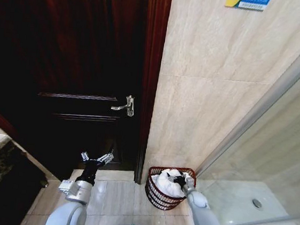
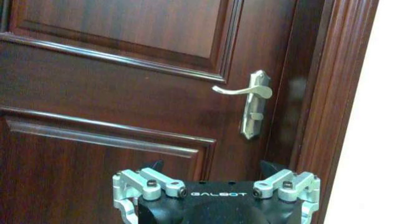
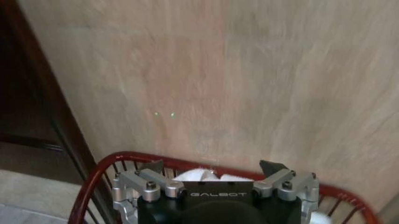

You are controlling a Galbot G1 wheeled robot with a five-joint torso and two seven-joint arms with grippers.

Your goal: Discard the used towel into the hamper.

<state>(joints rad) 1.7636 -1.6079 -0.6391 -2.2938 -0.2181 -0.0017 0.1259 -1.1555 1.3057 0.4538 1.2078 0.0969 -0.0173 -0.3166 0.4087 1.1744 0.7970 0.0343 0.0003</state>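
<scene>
- Reddish-brown wicker hamper [image 1: 169,188] stands on the tiled floor [image 1: 119,198] at the foot of the beige wall [image 1: 205,97], right of the dark wooden door [image 1: 72,83].
- White towel [image 1: 168,183] lies bundled inside the hamper, heaped to the rim.
- Right claw [image 1: 185,179], fingers spread and released, hovers over the towel at the hamper's right rim.
- Left claw [image 1: 97,159], also spread, idles before the door, below its handle [image 1: 125,106].
- Risk: a fingertip could snag the heaped cloth on withdrawal and drag it out.
</scene>
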